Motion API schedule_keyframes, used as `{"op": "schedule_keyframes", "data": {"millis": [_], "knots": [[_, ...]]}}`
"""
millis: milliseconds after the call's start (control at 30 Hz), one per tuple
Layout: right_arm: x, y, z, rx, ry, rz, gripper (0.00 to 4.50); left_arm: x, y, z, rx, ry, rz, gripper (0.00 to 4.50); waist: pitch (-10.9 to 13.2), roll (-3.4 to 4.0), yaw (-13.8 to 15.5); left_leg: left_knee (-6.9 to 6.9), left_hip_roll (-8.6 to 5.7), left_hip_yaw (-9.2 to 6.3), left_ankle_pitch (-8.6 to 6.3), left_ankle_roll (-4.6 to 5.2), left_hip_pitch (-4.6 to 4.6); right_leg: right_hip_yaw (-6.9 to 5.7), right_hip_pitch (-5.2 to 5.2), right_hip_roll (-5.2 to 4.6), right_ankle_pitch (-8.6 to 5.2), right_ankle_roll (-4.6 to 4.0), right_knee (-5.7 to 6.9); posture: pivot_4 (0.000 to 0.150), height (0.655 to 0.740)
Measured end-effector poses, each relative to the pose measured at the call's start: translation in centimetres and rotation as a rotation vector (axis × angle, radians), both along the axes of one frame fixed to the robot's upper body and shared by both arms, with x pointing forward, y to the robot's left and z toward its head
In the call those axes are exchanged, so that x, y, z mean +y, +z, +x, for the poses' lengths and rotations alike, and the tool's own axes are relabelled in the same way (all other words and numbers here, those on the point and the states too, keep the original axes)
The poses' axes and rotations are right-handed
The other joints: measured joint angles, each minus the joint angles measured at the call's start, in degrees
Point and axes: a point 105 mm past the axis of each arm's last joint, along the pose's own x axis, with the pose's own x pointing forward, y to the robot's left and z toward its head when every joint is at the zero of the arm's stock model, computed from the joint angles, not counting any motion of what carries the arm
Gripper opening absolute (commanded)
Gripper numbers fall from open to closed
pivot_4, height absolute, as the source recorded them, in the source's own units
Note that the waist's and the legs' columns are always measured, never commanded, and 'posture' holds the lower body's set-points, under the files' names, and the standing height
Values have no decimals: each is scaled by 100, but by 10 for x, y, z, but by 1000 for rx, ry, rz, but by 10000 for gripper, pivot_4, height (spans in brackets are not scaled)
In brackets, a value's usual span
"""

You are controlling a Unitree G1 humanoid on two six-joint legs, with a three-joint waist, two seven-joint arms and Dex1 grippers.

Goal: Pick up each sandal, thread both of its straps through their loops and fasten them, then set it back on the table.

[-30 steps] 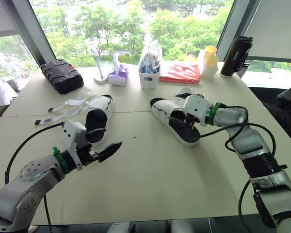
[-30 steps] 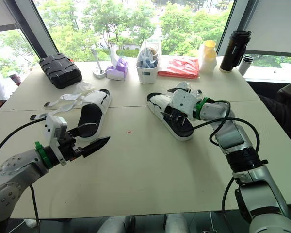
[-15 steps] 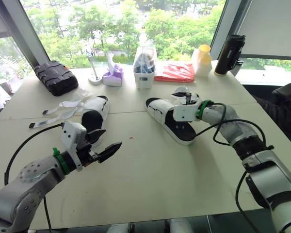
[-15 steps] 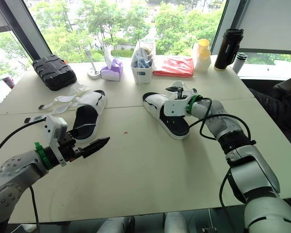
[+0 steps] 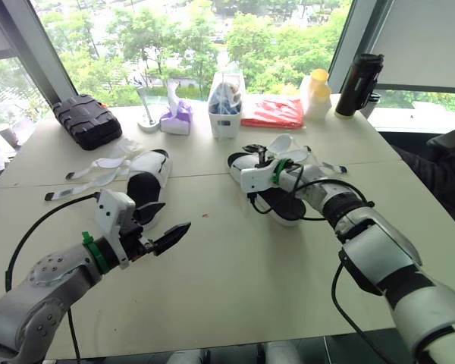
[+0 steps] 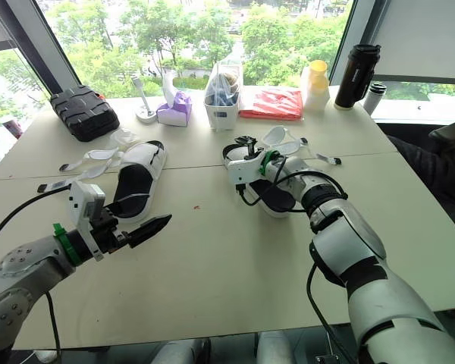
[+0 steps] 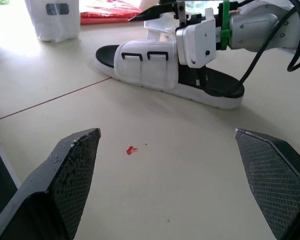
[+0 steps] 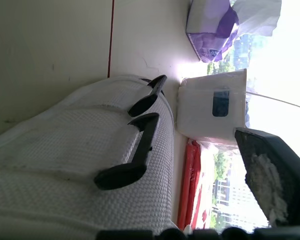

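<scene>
The right sandal (image 5: 282, 203), white with a black footbed, lies at mid-table. Its white upper (image 8: 90, 165) carries two black loops (image 8: 140, 145), and its loose straps (image 5: 292, 144) trail toward the window. My right gripper (image 5: 252, 152) hovers open at that upper, with one finger (image 8: 270, 170) clear of it on the far side. The left sandal (image 5: 148, 182) lies left of centre with its straps (image 5: 98, 167) spread flat on the table. In front of it my left gripper (image 5: 174, 233) hangs open and empty over bare table, both fingers (image 7: 75, 165) wide apart.
Along the window edge stand a black case (image 5: 91, 120), a purple tissue pack (image 5: 174, 119), a white container (image 5: 224, 114), a red packet (image 5: 274, 112), a yellow bottle (image 5: 316, 95) and a black flask (image 5: 362, 76). A red speck (image 7: 131, 149) marks the table.
My right gripper has slid left along the right sandal, from the heel part to the upper with the loops. The left arm has stayed still. The camera shifted slightly.
</scene>
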Motion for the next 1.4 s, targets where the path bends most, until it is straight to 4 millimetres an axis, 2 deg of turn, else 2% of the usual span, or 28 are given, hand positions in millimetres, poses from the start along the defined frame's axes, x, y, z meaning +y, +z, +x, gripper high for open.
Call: {"op": "schedule_keyframes", "data": {"millis": [167, 367, 500, 633, 867, 967, 1133, 1400], "knots": [[-3, -2, 2, -22, -20, -22, 255, 0, 0, 0, 0, 6, 1, 45000, 0, 0, -7, 0, -1, 1, 0, 0, 0, 5, -3, 4, 2, 1, 1, 1500, 7400], [0, 2, -1, -54, 25, -21, 255, 0, 1, 0, -4, 12, 1, 45000, 0, 0, -49, 0, -2, 1, 0, 0, -1, 8, -5, 7, 5, 3, 1, 1500, 7400], [6, 13, -18, -104, 219, -66, 255, -2, 3, 1, -12, 4, 0, 45000, 1, 2, -84, -1, -5, 3, 0, 0, -13, 11, -16, 7, 9, 11, 0, 1500, 7400], [15, 22, -58, -154, 543, -168, 255, -2, 4, 2, -14, -20, 7, 45000, 1, 1, -131, -10, -4, 18, 0, 0, -14, 24, -30, 14, 11, 15, 2, 1500, 7400], [41, 18, -130, -128, 1024, -220, 255, 1, 7, 5, -12, -49, 25, 45000, 2, -2, -144, -13, 15, 38, -1, -2, -3, 53, -33, 43, 15, 10, 2, 1500, 7400], [46, 12, -149, -104, 1144, -221, 255, 1, 7, 5, -13, -57, 27, 45000, 2, -3, -123, -9, 16, 40, -1, -2, -3, 56, -31, 44, 17, 7, 2, 1500, 7400], [53, 0, -154, -81, 1185, -254, 255, 1, 7, 5, -10, -59, 27, 45000, 2, -3, -120, -5, 17, 41, -1, -1, -2, 59, -31, 47, 20, 3, 2, 1500, 7400], [64, -15, -146, -74, 1155, -258, 255, 2, 4, 5, -1, -56, 27, 45000, 2, -4, -129, -6, 34, 50, 0, -2, -1, 64, -35, 56, 24, -4, 2, 1500, 7400]]}}
